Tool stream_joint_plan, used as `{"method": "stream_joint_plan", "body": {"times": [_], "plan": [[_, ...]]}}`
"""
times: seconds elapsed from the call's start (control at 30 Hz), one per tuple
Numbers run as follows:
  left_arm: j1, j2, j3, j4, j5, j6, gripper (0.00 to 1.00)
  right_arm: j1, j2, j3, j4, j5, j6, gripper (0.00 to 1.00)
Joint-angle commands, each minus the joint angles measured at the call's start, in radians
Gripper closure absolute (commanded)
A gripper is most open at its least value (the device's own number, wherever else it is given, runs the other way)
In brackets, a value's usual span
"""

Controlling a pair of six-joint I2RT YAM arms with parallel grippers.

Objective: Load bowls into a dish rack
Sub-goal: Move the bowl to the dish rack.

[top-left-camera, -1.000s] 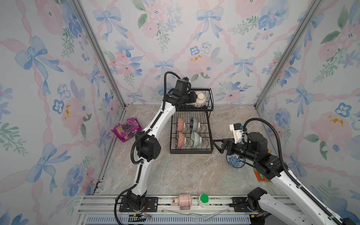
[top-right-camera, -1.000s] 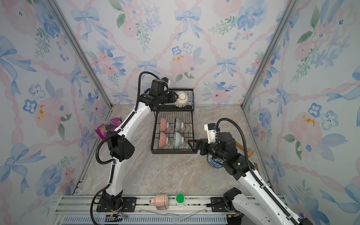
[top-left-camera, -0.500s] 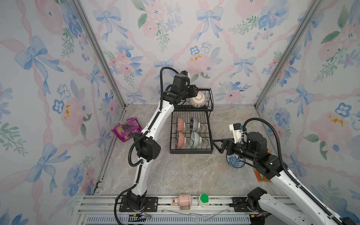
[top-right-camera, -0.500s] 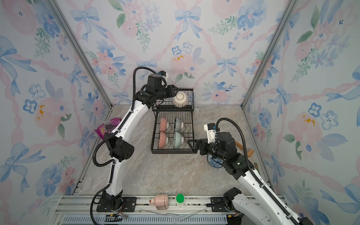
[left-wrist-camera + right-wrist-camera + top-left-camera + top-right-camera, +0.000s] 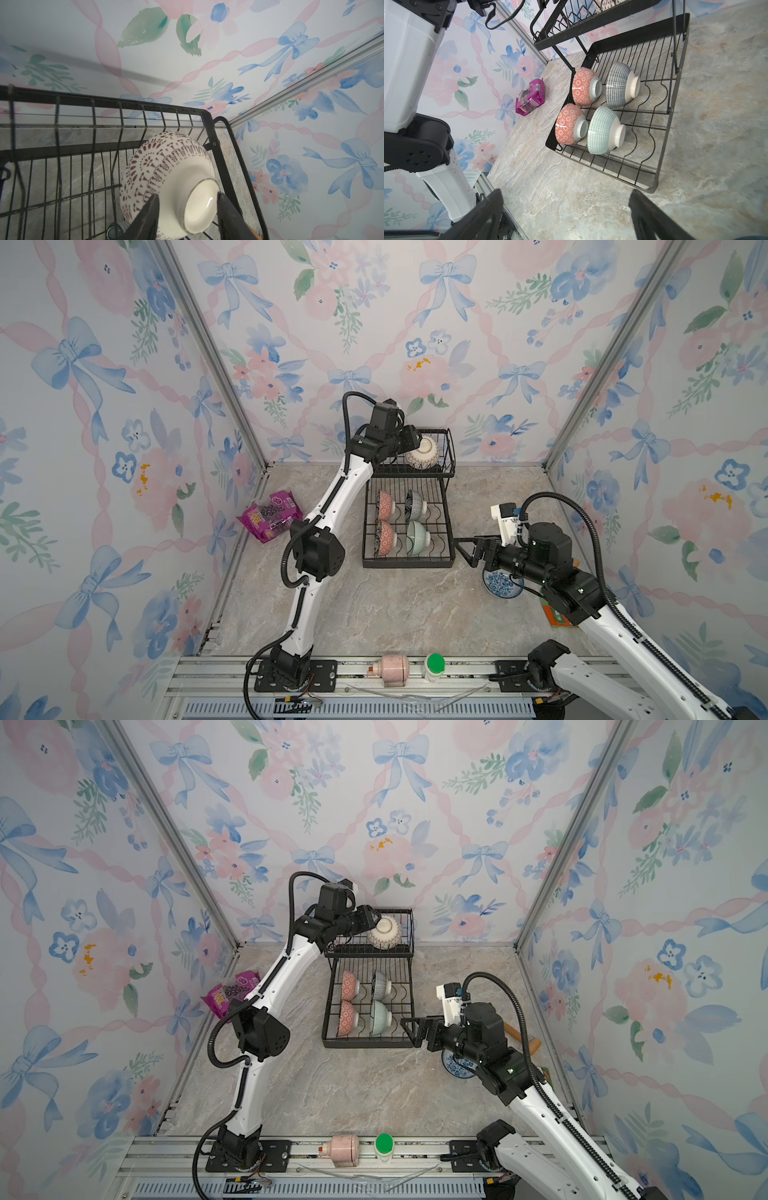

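Observation:
The black dish rack (image 5: 407,565) stands at the back middle of the table. Its lower tier holds two pink-red bowls (image 5: 584,87) (image 5: 570,126), a dark striped bowl (image 5: 619,85) and a mint bowl (image 5: 604,129), all on edge. A white lattice bowl (image 5: 424,454) (image 5: 162,162) lies tilted in the upper basket, foot towards my left gripper (image 5: 188,195). That gripper is open, with its fingers either side of the foot and a gap on one side. My right gripper (image 5: 463,547) (image 5: 564,193) hangs open and empty by the rack's front right corner. A blue floral bowl (image 5: 500,584) sits on the table under that arm.
A purple snack bag (image 5: 270,516) lies by the left wall. A pink bottle (image 5: 392,670) and a green-capped container (image 5: 433,666) lie on the front rail. An orange-green packet (image 5: 559,618) sits under the right arm. Patterned walls close in three sides.
The left gripper's jaws have widened around the lattice bowl's foot, and the bowl has tipped and settled in the upper basket. The right arm has not moved.

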Motion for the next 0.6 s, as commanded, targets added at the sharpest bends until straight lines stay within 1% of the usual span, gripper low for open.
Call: {"method": "stream_joint_plan", "body": {"times": [0.0, 0.1, 0.37, 0.5, 0.57], "plan": [[0.007, 0.029, 0.004, 0.005, 0.025, -0.033, 0.51, 0.013, -0.015, -0.006, 0.003, 0.010, 0.002, 0.04], [0.013, 0.041, 0.004, 0.011, 0.048, -0.061, 0.50, 0.013, -0.016, -0.006, 0.003, 0.010, 0.002, 0.04], [0.011, 0.046, 0.004, 0.030, 0.077, -0.069, 0.49, 0.013, -0.010, -0.013, 0.010, 0.010, 0.005, 0.04], [0.012, 0.064, 0.004, 0.053, 0.147, -0.100, 0.48, 0.013, -0.003, -0.011, 0.017, 0.003, 0.008, 0.04], [0.006, 0.065, 0.004, 0.067, 0.153, -0.096, 0.48, 0.013, -0.007, -0.014, 0.018, 0.007, 0.008, 0.04]]}}
